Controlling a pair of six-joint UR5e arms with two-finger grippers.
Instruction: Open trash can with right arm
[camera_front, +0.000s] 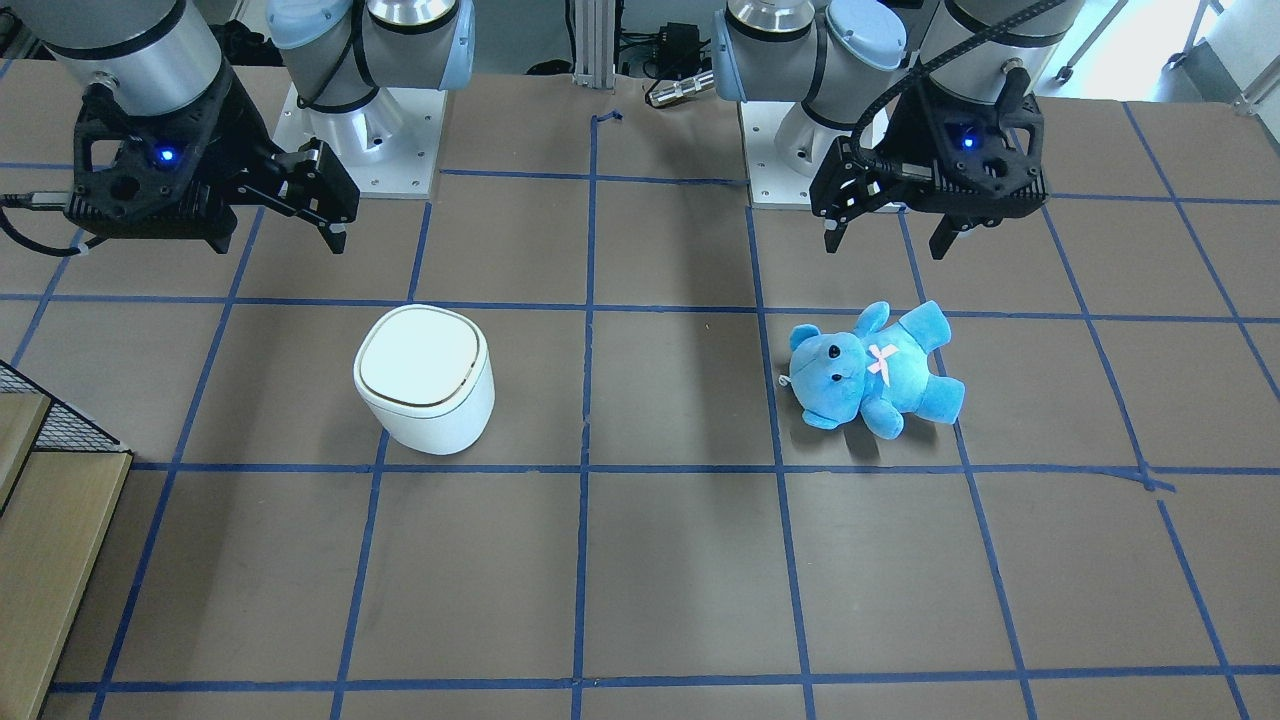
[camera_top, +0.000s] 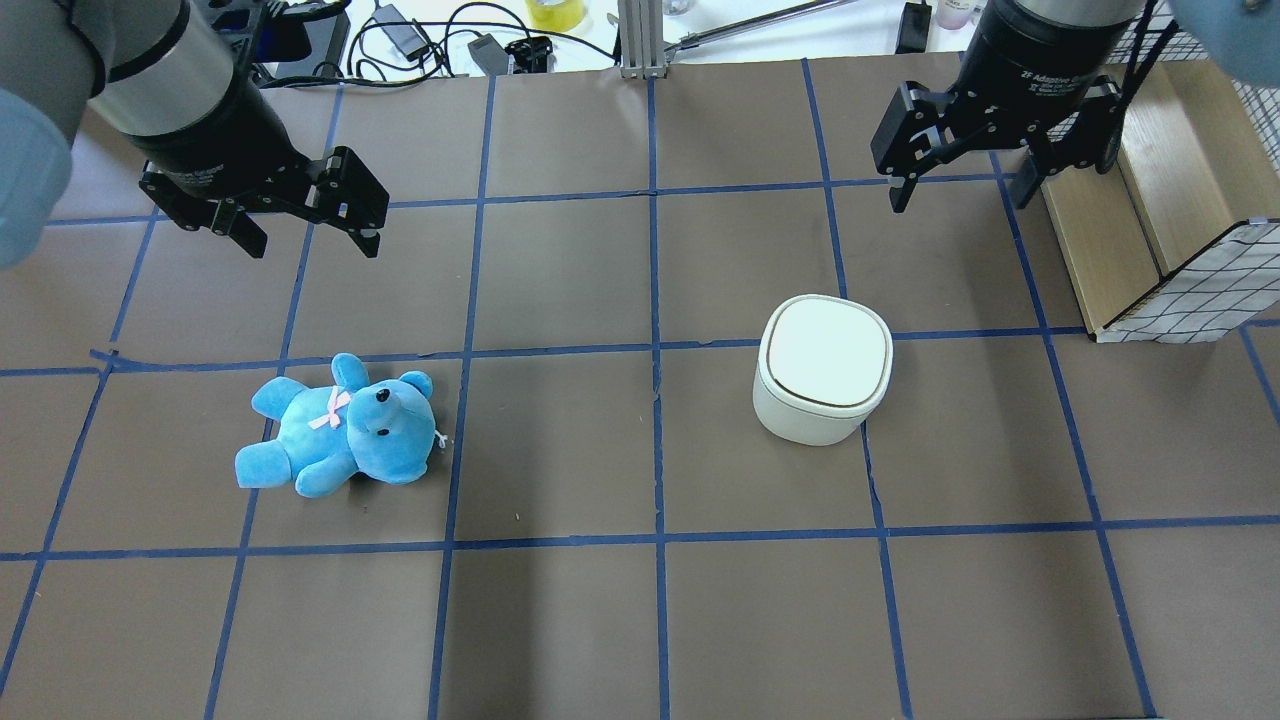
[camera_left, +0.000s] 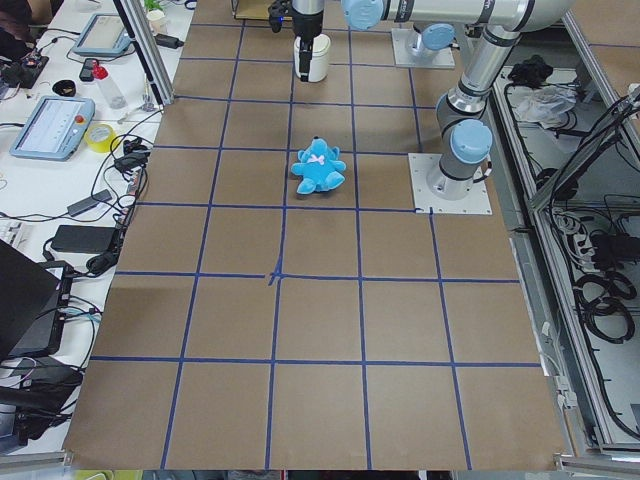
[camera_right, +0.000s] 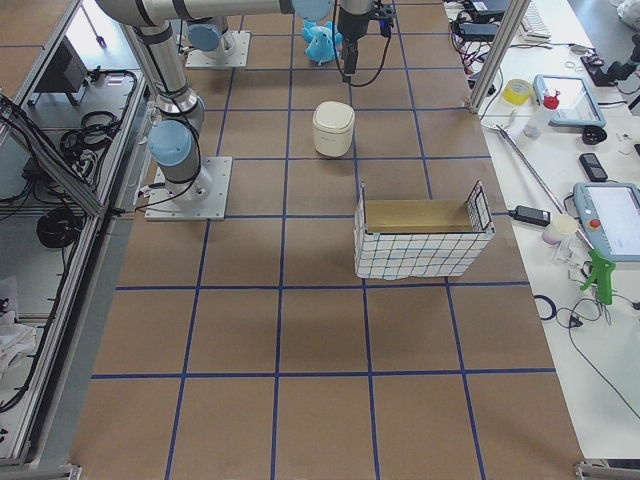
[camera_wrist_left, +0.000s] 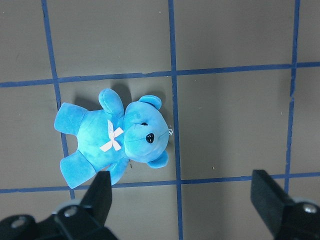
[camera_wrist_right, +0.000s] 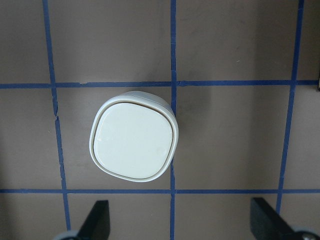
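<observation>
As the front-facing view runs back from its near edge, the brown tabletop (camera_front: 680, 580) with its blue tape grid carries the small white rounded-square plastic trash can (camera_front: 424, 380), upright on the right arm's side, its smooth lid (camera_front: 418, 356) closed. Well apart from it, on the left arm's side, a blue plush teddy bear (camera_front: 872, 370) lies face up. Farther back, the black two-finger right gripper (camera_top: 960, 198) hangs clear of the can, fingers spread wide. The black left gripper (camera_top: 312, 245) hovers behind the bear, likewise spread.
</observation>
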